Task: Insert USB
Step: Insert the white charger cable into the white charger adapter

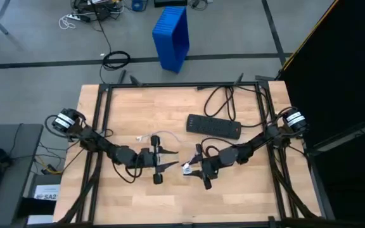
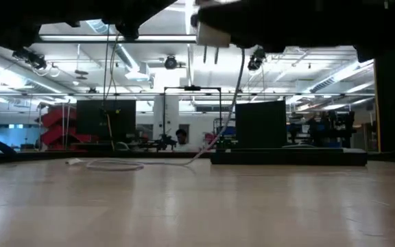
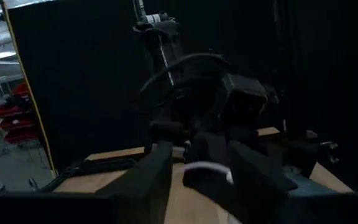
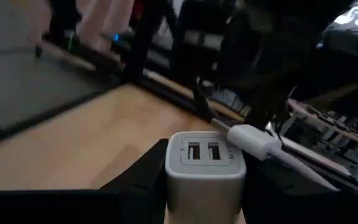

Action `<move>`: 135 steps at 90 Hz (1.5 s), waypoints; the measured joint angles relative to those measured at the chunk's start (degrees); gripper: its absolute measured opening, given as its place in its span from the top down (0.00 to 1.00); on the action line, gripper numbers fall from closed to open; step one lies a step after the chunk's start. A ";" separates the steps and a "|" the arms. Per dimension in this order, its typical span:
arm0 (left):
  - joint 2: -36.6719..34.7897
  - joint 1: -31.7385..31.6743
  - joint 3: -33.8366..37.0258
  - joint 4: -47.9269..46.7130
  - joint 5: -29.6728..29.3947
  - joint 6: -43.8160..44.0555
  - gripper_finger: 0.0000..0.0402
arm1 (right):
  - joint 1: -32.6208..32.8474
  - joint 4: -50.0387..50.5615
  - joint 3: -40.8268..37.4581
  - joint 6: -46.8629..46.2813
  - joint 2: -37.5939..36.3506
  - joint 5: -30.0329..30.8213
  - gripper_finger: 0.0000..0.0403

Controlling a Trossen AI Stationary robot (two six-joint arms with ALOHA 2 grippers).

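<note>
Pincers of both arms are met above the middle of the bench, one charger and one white plug between them.

The right gripper (image 4: 205, 186) is seen clamped on a white wall charger (image 4: 205, 163) whose face carries two USB ports; the charger's lower part is hidden between the dark fingers. The USB (image 4: 253, 140) plug is just beside the ports, and contact cannot be judged. In the high view the left gripper (image 1: 159, 159) is turned toward the right one, fingers open, not gripping the USB, though the gripper itself is dim in the left wrist view. The cable's slack is laid in a loop on the bench (image 1: 138, 107) behind the left gripper. One black power strip (image 1: 213, 126) lies toward the far edge, its cord partly run off the bench.
</note>
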State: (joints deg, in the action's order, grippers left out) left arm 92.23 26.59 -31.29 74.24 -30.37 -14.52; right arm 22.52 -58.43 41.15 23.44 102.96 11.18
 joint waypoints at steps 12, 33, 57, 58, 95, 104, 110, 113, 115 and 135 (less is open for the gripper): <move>-0.02 0.02 0.00 0.00 0.00 1.04 0.60 | 0.00 0.01 0.00 0.22 0.00 -0.02 0.71; -0.84 -1.48 -0.04 -1.87 0.11 10.75 0.60 | 0.00 0.41 0.00 0.37 0.00 -0.04 0.71; -10.12 -5.14 -0.09 -21.44 8.19 21.31 0.60 | 0.00 1.18 0.00 0.48 0.02 -0.06 0.71; -10.49 -5.31 -0.09 -21.97 9.08 21.78 0.60 | 0.00 1.24 0.00 0.45 0.02 -0.06 0.71; -13.81 -14.78 -5.60 -45.31 32.56 36.18 0.60 | -0.61 1.27 0.00 0.35 0.02 -0.04 0.71; -13.81 -15.04 -7.62 -46.28 34.85 35.99 0.56 | -0.61 1.25 0.00 0.31 0.02 -0.04 0.71; -13.84 -15.04 -9.16 -46.93 36.32 35.96 0.51 | -0.61 1.26 0.00 0.25 0.02 -0.03 0.71; -13.86 -15.04 -9.93 -48.15 36.72 36.04 0.49 | -0.61 1.27 0.00 0.24 0.02 -0.02 0.71; -13.86 -15.04 -10.46 -49.32 36.96 36.18 0.47 | -0.61 1.29 0.00 0.24 0.02 -0.02 0.71; -13.18 -15.04 -14.80 -60.00 37.11 38.60 0.31 | -0.61 1.32 0.00 0.23 0.02 0.02 0.71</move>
State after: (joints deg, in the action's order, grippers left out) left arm 79.05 11.55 -46.09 14.24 6.74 24.08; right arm 21.91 -57.12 41.15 23.68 102.98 11.20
